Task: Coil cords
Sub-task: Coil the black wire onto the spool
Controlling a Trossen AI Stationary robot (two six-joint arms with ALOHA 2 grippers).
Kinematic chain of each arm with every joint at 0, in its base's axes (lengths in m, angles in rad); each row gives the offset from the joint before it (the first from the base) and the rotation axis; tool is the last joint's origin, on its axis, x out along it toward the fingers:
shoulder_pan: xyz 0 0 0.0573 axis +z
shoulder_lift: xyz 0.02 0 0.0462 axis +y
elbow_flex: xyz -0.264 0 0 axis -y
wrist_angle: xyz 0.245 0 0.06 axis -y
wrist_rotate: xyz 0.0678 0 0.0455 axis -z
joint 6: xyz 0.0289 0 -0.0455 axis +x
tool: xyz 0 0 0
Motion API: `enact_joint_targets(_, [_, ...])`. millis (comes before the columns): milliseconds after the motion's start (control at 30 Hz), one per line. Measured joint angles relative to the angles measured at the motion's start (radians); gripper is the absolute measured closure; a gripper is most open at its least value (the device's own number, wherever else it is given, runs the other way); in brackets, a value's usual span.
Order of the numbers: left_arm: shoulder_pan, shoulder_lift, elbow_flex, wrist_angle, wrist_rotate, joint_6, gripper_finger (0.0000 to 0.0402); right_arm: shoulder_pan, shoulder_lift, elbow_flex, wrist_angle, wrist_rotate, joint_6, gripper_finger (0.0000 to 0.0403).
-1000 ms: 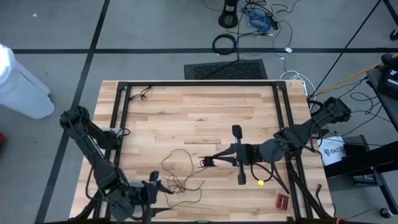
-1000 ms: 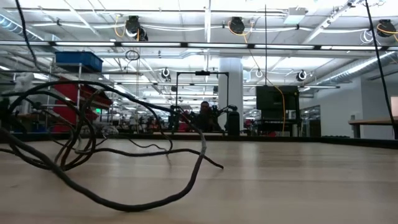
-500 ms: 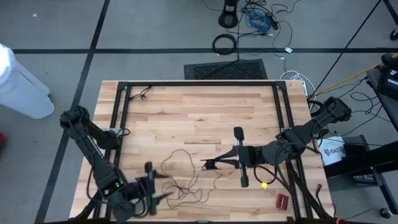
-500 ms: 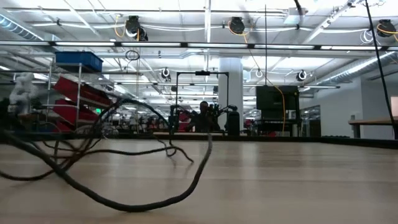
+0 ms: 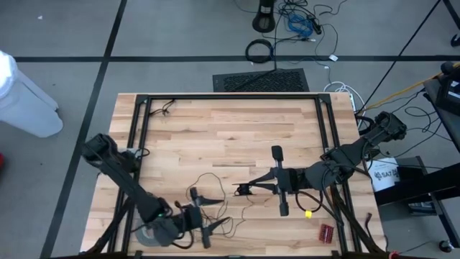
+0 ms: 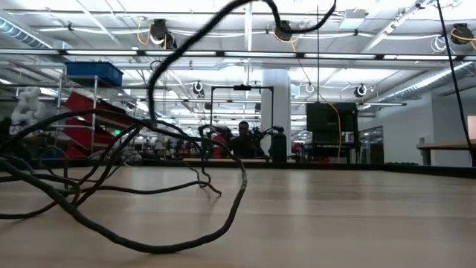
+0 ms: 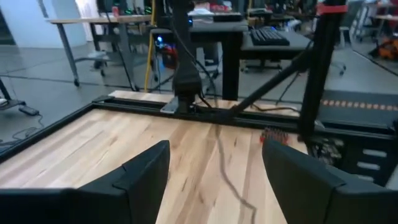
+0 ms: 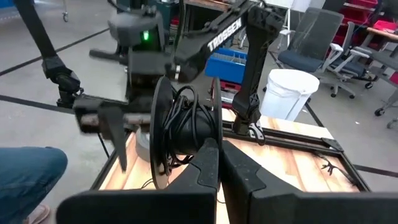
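The right gripper (image 8: 219, 163), its two dark fingers (image 8: 205, 171) pressed together, holds a small black spool (image 8: 180, 127) wound with thin dark wire (image 8: 186, 102) above the wooden table (image 8: 292, 168). Beyond it, the left arm (image 8: 205, 43) reaches in, blurred, with a white bin (image 8: 286, 93) and office chairs (image 8: 323, 37) behind.

Two robot arms, two grippers (image 5: 215, 210) (image 5: 241, 191), one thin dark cord (image 5: 208, 188), one wooden table (image 5: 230, 126), one white bin (image 5: 21, 97)

Left arm (image 8: 155, 37) blurred in right wrist view
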Motion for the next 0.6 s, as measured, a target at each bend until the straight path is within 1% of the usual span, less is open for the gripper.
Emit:
enact_joint_targets(67, [0.017, 0.041, 0.000, 0.083, 0.004, 0.022, 0.0139, 0.000, 0.000, 0.000, 0.000, 0.000, -0.003, 0.0403])
enact_joint_targets(100, [0.026, 0.058, 0.000, 0.121, 0.023, 0.037, 0.0139, 0.000, 0.000, 0.000, 0.000, 0.000, -0.007, 0.0403])
enact_joint_targets(200, [0.057, 0.109, 0.000, 0.199, 0.118, 0.053, 0.0139, 0.000, 0.000, 0.000, 0.002, 0.000, -0.021, 0.0403])
enact_joint_targets(233, [0.066, 0.123, 0.000, 0.211, 0.133, 0.054, 0.0139, 0.000, -0.001, 0.000, 0.002, 0.000, -0.024, 0.0403])
enact_joint_targets(400, [0.101, 0.171, 0.000, 0.239, 0.137, 0.053, 0.0139, 0.000, -0.002, 0.000, 0.002, -0.001, -0.025, 0.0403])
enact_joint_targets(600, [0.126, 0.210, 0.000, 0.257, 0.194, 0.054, 0.0139, 0.000, -0.003, 0.000, 0.001, -0.001, -0.025, 0.0403])
